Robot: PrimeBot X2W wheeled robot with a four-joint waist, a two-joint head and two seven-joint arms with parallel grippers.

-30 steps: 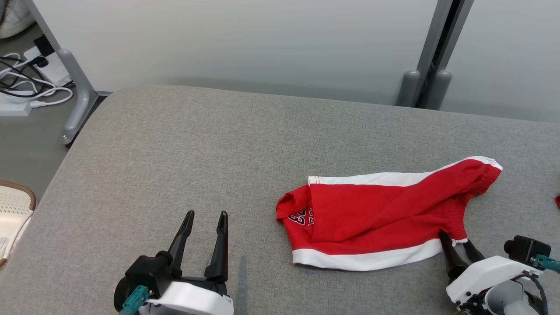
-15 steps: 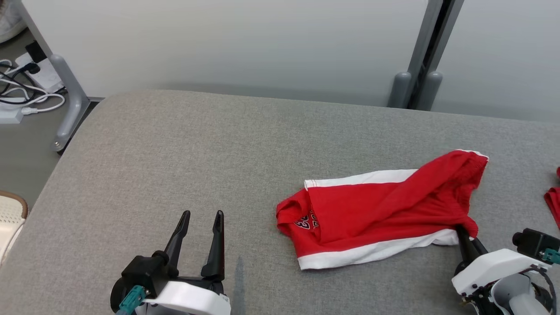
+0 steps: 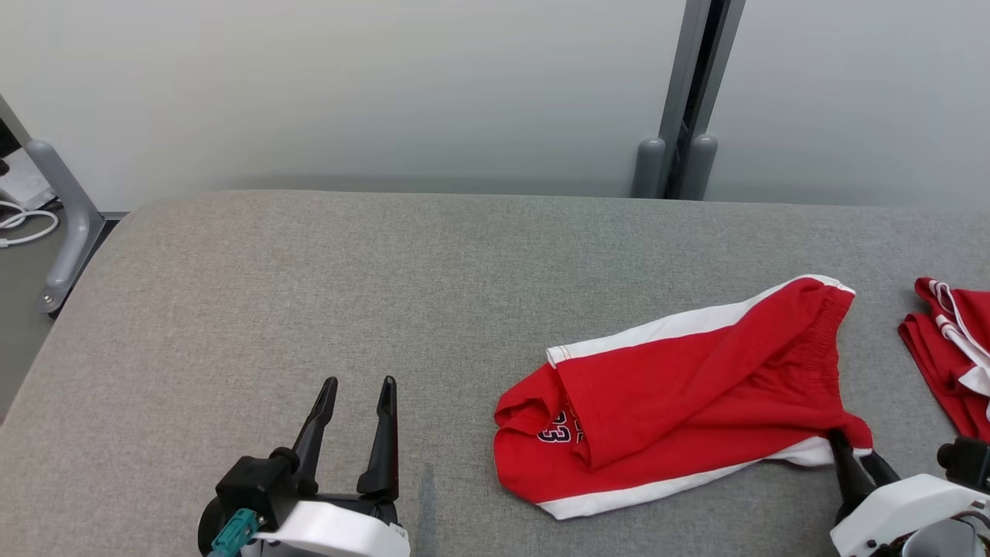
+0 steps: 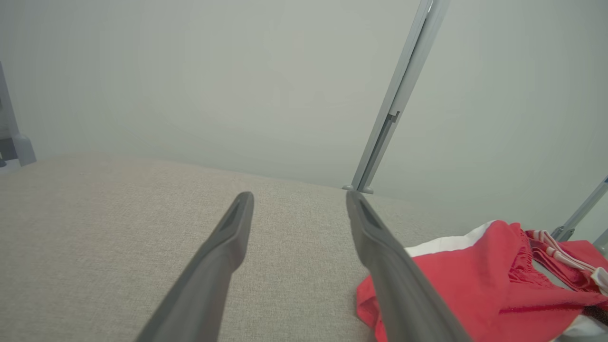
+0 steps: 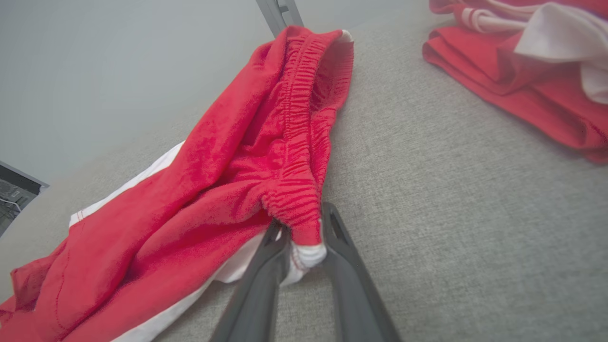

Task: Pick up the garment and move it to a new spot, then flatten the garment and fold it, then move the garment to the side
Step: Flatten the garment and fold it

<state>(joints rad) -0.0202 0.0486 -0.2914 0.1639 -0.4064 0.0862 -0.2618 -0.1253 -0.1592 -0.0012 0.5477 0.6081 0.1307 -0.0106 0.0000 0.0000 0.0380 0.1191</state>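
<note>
Right claw [image 5: 304, 228] pinching waistband corner of red shorts [image 3: 681, 387].
I see the shorts lying rumpled on the grey counter [image 3: 309, 271] at 4 o'clock; left claw [image 3: 360, 383] spread, empty, 7 o'clock.

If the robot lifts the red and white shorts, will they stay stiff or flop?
Probably flop: the red and white cloth shorts lie wrinkled and folded over. They would likely dangle from the corner the right gripper pinches.

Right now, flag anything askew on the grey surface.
The red shorts lie rumpled and slanted, one leg end folded over, a waistband corner pinched in the right gripper. Nothing looks torn or spilled.
</note>
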